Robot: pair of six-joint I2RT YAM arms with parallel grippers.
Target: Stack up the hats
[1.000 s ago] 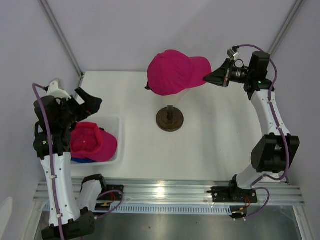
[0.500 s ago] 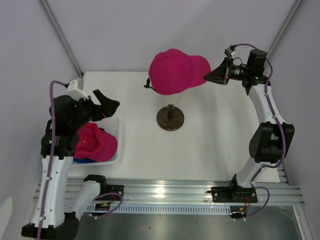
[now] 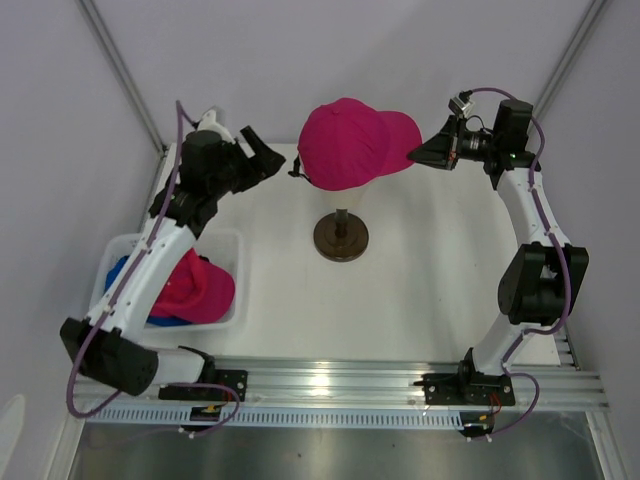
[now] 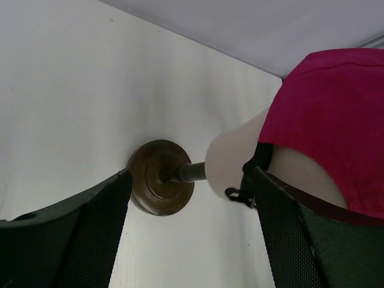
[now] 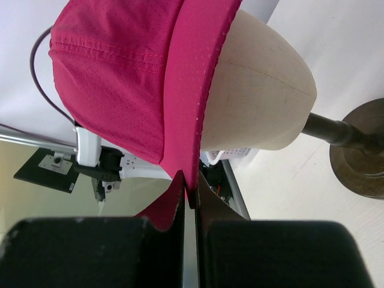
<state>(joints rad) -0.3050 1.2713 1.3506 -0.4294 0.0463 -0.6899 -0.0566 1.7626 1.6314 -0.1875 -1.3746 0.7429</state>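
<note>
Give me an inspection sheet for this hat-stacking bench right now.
Surface: white table, no spills seen.
Job's things: pink cap on the mannequin head; second pink cap over a blue cap in the basket.
Clutter: brown stand under the head.
Tools: left tool open, near the pink cap's back; right tool shut on its brim.
Cables: purple cables along both arms.
Surroundings: plain walls, metal rail at near edge.

White counter point(image 3: 430, 260) spreads beneath the left tool point(image 3: 265, 152) and right tool point(image 3: 413, 158); pale grey walls point(image 3: 300, 50) rise behind both, with slanted metal poles point(image 3: 120, 70) at the corners.
</note>
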